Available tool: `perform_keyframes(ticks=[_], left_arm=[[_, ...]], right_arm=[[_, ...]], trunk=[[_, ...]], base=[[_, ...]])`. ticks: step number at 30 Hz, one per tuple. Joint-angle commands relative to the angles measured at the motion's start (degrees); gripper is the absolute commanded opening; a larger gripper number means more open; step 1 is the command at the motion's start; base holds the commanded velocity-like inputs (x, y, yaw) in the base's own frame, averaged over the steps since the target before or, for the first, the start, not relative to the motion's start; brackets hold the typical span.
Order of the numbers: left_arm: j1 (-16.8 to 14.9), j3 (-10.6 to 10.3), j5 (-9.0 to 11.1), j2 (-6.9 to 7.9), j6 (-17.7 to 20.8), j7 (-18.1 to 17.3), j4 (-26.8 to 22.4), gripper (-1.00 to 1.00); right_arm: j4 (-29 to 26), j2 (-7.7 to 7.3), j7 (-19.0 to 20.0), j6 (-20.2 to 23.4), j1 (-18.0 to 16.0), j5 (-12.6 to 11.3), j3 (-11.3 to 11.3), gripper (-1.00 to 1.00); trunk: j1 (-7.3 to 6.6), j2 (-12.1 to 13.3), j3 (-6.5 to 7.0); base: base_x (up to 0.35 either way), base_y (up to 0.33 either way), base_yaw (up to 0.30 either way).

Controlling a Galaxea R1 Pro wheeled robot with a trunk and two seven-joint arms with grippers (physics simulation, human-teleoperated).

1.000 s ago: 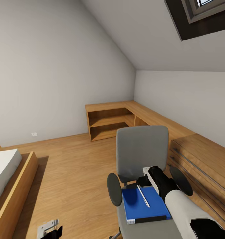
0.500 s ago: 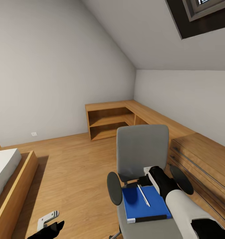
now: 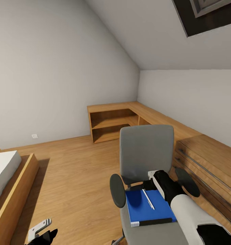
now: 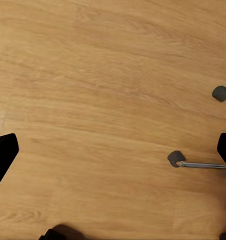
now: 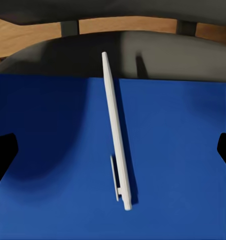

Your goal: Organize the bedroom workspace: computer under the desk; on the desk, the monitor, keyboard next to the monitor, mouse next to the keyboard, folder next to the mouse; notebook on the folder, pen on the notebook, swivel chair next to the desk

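The grey swivel chair (image 3: 146, 149) stands in front of me with its back toward the far corner shelf. On its seat lies the bright blue folder (image 3: 148, 208) (image 5: 158, 150) with a white pen (image 3: 148, 199) (image 5: 115, 135) resting on top. My right gripper (image 3: 148, 185) (image 5: 113, 150) hovers open just above the pen and folder, fingertips spread to either side and touching nothing. My left gripper (image 3: 40, 233) (image 4: 113, 150) hangs low at the left over bare wood floor, open and empty, with two chair castors (image 4: 175, 158) in its wrist view.
A low oak chest (image 3: 211, 163) runs along the right wall beside the chair. An oak corner shelf unit (image 3: 112, 124) stands at the far wall. A bed with a wooden frame (image 3: 13, 190) is at the left. Open floor lies between the bed and the chair.
The head view has tilted down slightly. My left gripper has shifted left and lower in the picture. The right gripper stays over the pen and folder.
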Motion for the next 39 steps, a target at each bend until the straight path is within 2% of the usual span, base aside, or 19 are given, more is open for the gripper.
perform_keyframes(ticks=[1, 10, 13, 15, 19, 24, 39], left_arm=[[0.01, 0.06, 0.58, 0.02, 0.27, 0.25, -0.10, 1.00], [0.01, 0.14, 0.59, 0.01, 0.34, 0.40, -0.02, 1.00], [0.01, 0.25, 0.59, -0.97, -0.64, 0.61, 0.95, 1.00], [0.01, 0.25, 0.59, -1.62, -1.22, 0.61, 1.59, 1.00], [0.01, 0.22, 0.56, -2.02, -1.12, 0.59, 2.88, 1.00], [0.01, 0.12, 0.43, -2.17, -2.36, 0.49, 4.49, 1.00], [0.01, 0.20, 0.51, -2.20, -2.92, 0.09, 8.93, 1.00]], right_arm=[[-0.08, -0.02, 0.51, 0.25, -0.03, 0.53, 0.09, 1.00], [-0.09, -0.04, 0.58, 0.14, -0.03, 0.51, 0.13, 1.00], [0.89, -0.91, 1.55, 0.33, -0.03, 0.66, 1.10, 1.00], [1.53, -0.91, 2.19, 0.33, -0.03, 0.66, 1.75, 1.00], [2.82, 0.25, 1.53, 0.05, 0.01, 0.77, 1.35, 1.00], [4.43, 0.38, -0.06, -0.13, 0.05, 0.77, 0.87, 1.00], [5.79, 0.35, -0.26, -0.22, 0.06, 0.78, 0.79, 1.00]], trunk=[[0.23, -0.44, -0.23], [2.20, -4.05, -1.85], [2.20, -4.04, -1.84], [2.20, -4.04, -1.84], [2.20, -4.04, -1.84], [2.20, -4.04, -1.84], [2.20, -4.04, -1.84]], base=[[0.000, 0.000, 0.000], [0.000, 0.000, 0.000], [0.000, 0.000, 0.000], [0.000, 0.000, 0.000], [0.000, 0.000, 0.000], [0.000, 0.000, 0.000], [0.000, 0.000, 0.000]])
